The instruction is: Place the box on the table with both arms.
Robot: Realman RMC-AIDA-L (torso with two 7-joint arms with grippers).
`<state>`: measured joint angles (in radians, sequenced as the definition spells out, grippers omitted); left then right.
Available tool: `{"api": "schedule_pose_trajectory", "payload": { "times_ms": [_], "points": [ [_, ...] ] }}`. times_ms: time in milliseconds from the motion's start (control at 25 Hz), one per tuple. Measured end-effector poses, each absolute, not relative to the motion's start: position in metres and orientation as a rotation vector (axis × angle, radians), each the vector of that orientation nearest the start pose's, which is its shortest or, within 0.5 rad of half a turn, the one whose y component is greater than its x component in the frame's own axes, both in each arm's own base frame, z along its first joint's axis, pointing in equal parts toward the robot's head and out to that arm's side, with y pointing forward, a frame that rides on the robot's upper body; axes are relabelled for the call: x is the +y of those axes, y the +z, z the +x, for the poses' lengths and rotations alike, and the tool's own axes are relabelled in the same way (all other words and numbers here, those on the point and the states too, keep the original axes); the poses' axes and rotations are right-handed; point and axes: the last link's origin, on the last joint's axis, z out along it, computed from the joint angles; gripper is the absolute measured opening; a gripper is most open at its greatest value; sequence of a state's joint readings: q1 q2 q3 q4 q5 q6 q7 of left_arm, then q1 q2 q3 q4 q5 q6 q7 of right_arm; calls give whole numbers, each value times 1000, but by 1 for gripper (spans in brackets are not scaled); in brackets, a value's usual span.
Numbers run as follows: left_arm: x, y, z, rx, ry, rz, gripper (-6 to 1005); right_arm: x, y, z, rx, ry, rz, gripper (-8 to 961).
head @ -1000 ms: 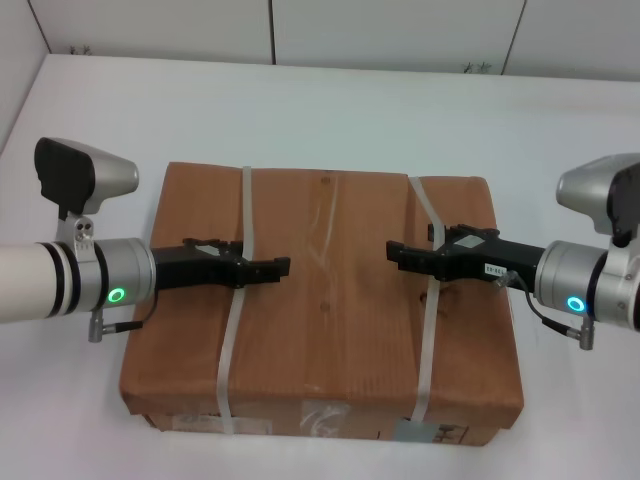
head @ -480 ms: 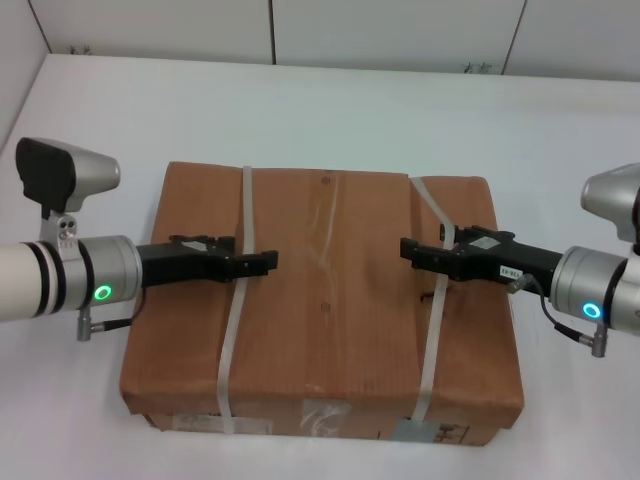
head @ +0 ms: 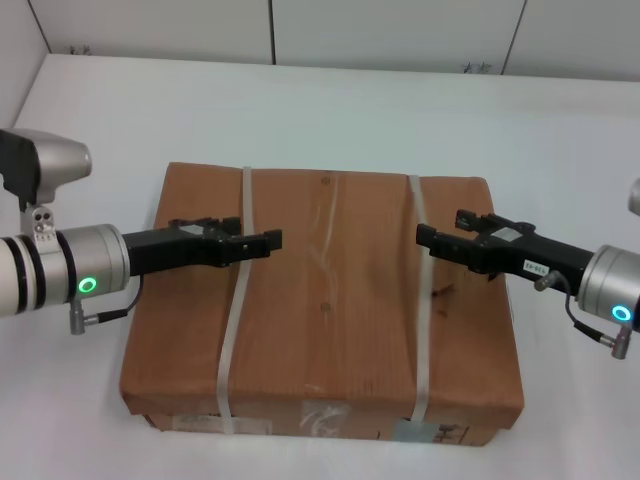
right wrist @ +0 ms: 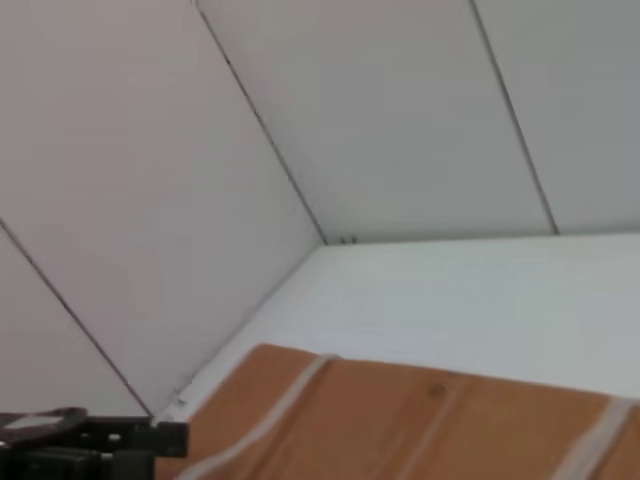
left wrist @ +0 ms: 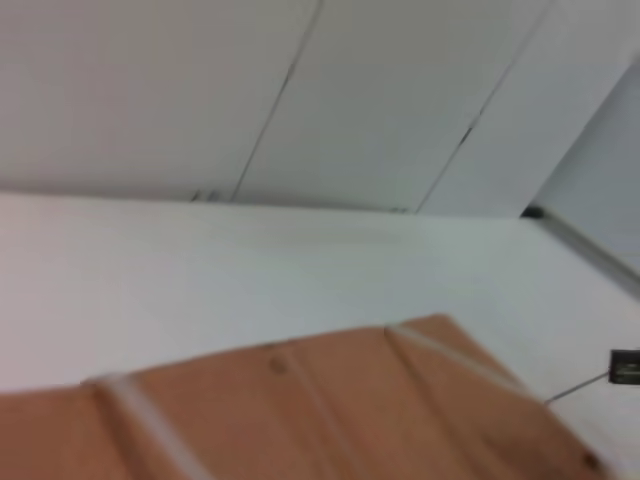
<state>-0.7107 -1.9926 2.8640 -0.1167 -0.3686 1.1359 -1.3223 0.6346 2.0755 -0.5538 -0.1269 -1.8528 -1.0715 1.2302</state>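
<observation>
The flat brown strapped cardboard box sits mid-frame on the white table, black left gripper and right gripper hovering wide open above it.

We see bright, even light from overhead in the head view; no hard glare anywhere. The table reads flat white w/ little texture. The box throws only a thin soft shadow on the tabletop toward the left edge and near edge. Soft shadows under both arms fall on the box top; the clear tape down the middle shows a faint sheen. Head view is sharp, w/ no clear bending at the frame edges. Both wrist views are soft overall: box strap lines and wall seams smear, esp. in the left wrist view.
</observation>
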Motion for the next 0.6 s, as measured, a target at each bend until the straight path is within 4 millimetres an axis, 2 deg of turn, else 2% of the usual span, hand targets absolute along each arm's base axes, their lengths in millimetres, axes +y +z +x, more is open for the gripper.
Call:
{"api": "schedule_pose_trajectory", "payload": {
  "times_ms": [160,280,600],
  "points": [
    [349,-41,-295,-1056,-707,-2452,843,338,-64,285,985,808,-2374,887],
    [340,-32,-287,-961,-829,-2493,843,329,-53,274,828,933,-2418,887],
    [307,4,-264,-566,-1145,-2674,843,303,-23,242,363,1113,-2709,886]
  ]
}}
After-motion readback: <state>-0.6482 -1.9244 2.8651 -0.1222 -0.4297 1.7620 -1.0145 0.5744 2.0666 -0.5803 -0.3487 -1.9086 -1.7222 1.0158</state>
